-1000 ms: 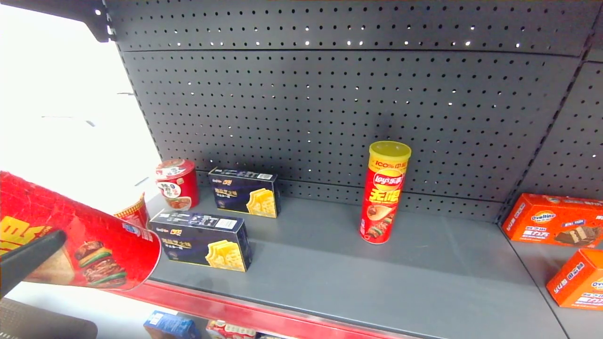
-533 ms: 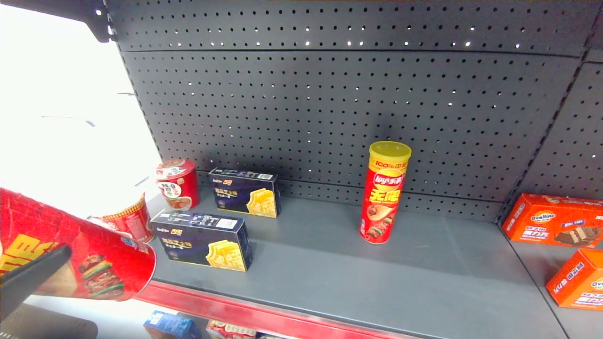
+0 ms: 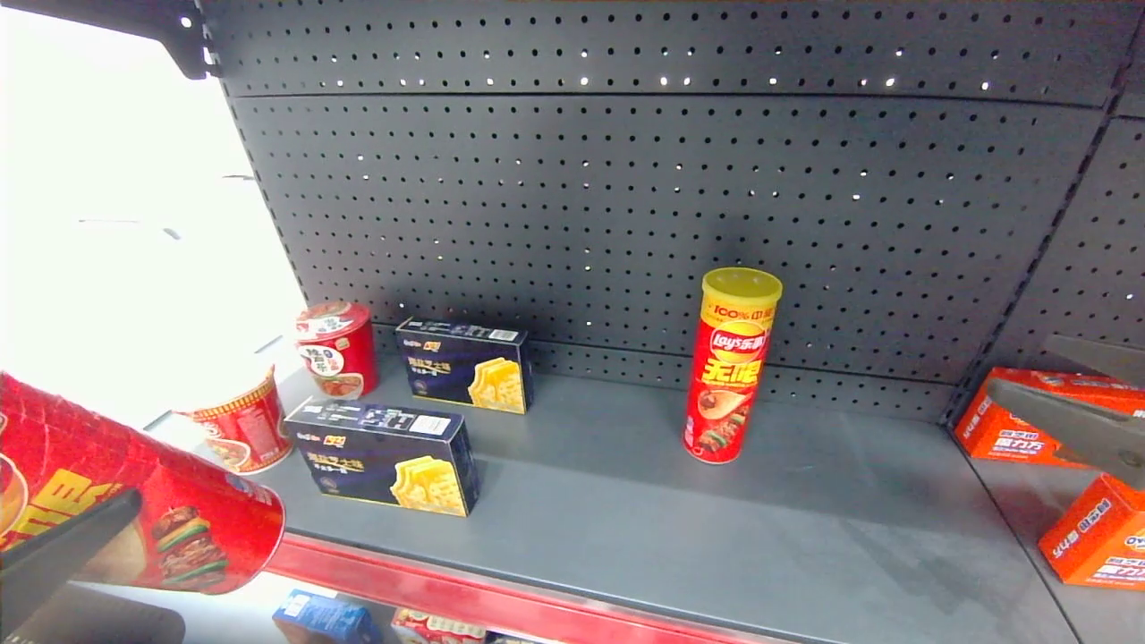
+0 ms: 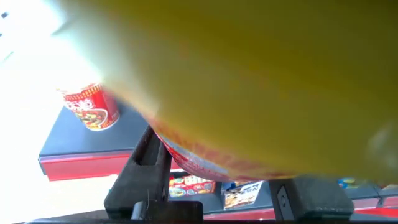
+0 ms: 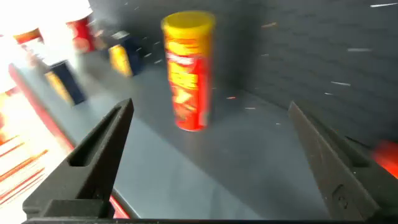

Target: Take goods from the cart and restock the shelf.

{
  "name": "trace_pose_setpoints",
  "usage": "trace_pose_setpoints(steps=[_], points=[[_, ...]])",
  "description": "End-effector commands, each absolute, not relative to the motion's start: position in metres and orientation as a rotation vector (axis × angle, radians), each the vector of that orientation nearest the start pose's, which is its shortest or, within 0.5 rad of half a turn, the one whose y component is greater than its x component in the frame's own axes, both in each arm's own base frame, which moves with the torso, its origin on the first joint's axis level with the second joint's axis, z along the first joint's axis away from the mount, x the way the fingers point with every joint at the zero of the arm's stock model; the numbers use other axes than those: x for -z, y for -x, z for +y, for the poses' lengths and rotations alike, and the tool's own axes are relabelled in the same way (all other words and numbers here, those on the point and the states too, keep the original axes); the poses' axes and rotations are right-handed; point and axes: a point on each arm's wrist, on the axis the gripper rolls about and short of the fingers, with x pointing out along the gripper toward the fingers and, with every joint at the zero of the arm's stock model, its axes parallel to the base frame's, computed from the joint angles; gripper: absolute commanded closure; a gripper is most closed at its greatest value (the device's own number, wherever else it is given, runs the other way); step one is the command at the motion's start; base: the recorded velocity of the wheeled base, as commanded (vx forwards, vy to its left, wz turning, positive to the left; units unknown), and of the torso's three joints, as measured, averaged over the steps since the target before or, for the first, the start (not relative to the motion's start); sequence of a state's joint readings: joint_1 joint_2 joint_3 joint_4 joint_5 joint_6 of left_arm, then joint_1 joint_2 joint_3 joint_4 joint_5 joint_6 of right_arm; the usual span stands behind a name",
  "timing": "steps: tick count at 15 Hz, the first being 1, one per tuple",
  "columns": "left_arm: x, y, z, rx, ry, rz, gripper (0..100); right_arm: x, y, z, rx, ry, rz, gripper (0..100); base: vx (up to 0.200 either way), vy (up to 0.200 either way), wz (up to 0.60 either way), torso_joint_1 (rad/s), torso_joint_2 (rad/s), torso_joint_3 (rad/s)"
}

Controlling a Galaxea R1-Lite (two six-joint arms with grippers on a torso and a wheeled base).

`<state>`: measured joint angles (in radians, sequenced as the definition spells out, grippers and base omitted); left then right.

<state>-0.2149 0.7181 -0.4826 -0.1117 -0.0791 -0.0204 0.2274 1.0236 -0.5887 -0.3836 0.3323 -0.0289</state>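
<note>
Left end effector (image 3: 67,537): closed on a tilted red chip canister (image 3: 170,510), held off the front left corner of the shelf (image 3: 626,528). On the shelf: front noodle cup (image 3: 240,431), rear noodle cup (image 3: 338,349), front blue box (image 3: 389,456), rear blue box (image 3: 465,364), upright chip canister (image 3: 729,367), orange boxes (image 3: 1096,537). Right end effector (image 3: 1082,394): fingers spread wide, empty, over the orange boxes.

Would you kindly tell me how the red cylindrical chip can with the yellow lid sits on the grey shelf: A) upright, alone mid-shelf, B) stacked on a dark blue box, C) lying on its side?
A: the yellow-lidded red chip can stands upright on the grey shelf, with bare shelf all around its base.
</note>
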Motion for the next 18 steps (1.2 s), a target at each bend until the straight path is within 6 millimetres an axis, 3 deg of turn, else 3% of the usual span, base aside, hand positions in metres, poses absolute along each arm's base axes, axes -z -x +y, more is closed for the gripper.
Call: trace_pose_setpoints(steps=[1,4,6,18], points=[[-0.218,-0.062,-0.016,0.297,0.013,0.128,100,-0.232,-0.198,0.060,-0.658,0.017,0.167,0,0.000,0.000,0.00,0.000,0.00,0.000],[-0.217,-0.062,-0.016,0.322,0.014,0.133,100,-0.206,-0.244,0.071,-0.693,0.015,0.152,0,0.000,0.000,0.00,0.000,0.00,0.000],[-0.215,-0.062,-0.017,0.331,0.017,0.143,100,-0.190,-0.263,0.079,-0.734,0.013,0.150,0,0.000,0.000,0.00,0.000,0.00,0.000],[-0.209,-0.058,-0.016,0.331,0.076,0.154,100,-0.150,-0.301,0.093,-0.934,-0.020,0.219,0,0.000,0.000,0.00,0.000,0.00,0.000]])
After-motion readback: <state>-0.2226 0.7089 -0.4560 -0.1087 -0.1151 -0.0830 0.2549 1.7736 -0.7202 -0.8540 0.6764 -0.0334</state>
